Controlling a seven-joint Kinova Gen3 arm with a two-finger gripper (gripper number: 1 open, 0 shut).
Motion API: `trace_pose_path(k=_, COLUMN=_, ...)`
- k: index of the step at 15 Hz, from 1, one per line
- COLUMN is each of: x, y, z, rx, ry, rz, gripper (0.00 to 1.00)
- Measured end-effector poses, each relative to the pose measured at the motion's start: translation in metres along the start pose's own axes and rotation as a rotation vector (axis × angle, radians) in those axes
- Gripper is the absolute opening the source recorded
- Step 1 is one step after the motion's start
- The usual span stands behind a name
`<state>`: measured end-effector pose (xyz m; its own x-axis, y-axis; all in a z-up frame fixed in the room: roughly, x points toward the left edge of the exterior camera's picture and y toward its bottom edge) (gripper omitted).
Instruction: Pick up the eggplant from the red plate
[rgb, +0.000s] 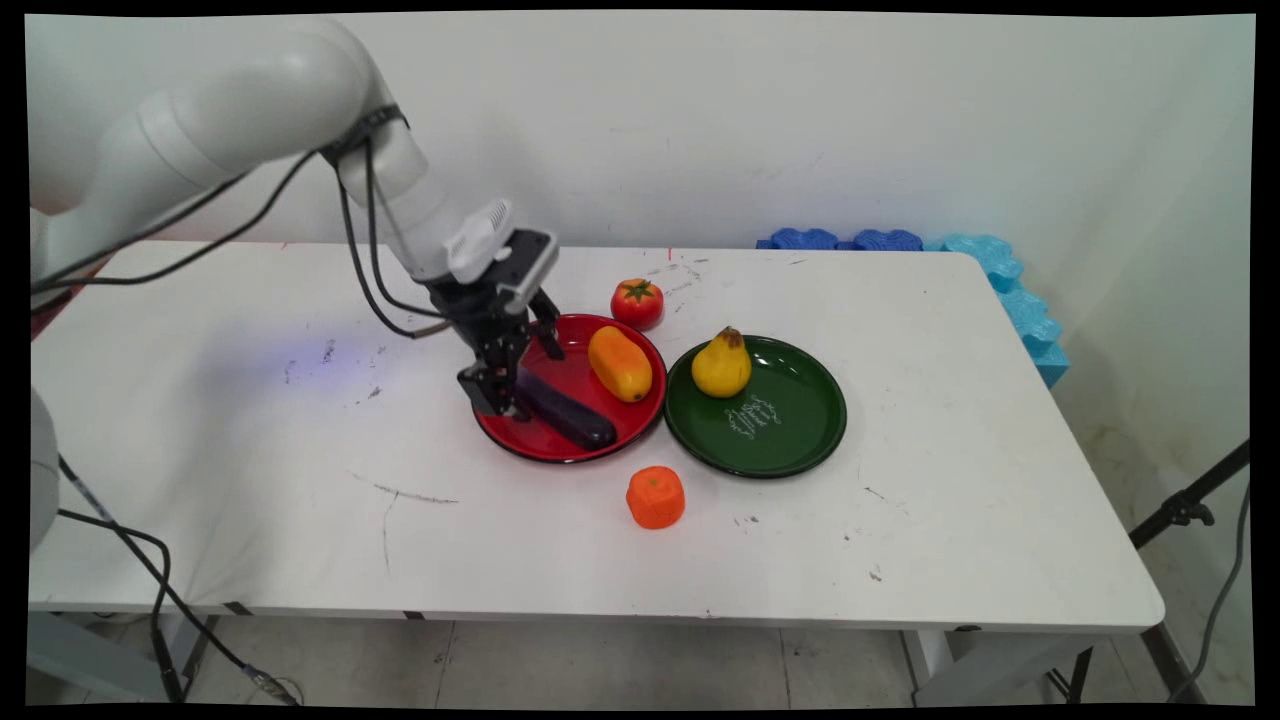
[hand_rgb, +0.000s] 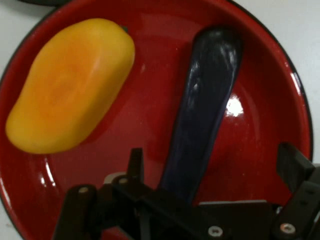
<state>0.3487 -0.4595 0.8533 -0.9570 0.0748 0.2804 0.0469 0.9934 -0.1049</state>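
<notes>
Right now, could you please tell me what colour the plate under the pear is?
Dark green, with small white lettering on it; the green plate shows best in the main view.

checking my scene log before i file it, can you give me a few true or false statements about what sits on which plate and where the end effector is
1. The eggplant lies on the red plate. True.
2. The pear stands on the red plate. False: it stands on the green plate.
3. The tomato is on the table, off both plates. True.
4. The mango shares the green plate with the pear. False: it lies on the red plate beside the eggplant.
5. The end effector is low over the eggplant's end, fingers apart on either side. True.
6. The orange persimmon sits on the green plate. False: it sits on the table in front of the plates.
</notes>
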Motion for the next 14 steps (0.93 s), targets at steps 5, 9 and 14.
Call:
trace_pose_path(k=5, x=0.000, y=-0.007, z=0.028, rx=-0.006, ry=-0.027, rz=0.049, gripper=1.00)
trace_pose_path(k=9, x=0.000, y=-0.010, z=0.044, rx=-0.011, ry=-0.038, rz=0.072, gripper=1.00)
trace_pose_path(k=14, x=0.005, y=-0.009, z=0.054, rx=-0.013, ry=-0.033, rz=0.082, gripper=0.00)
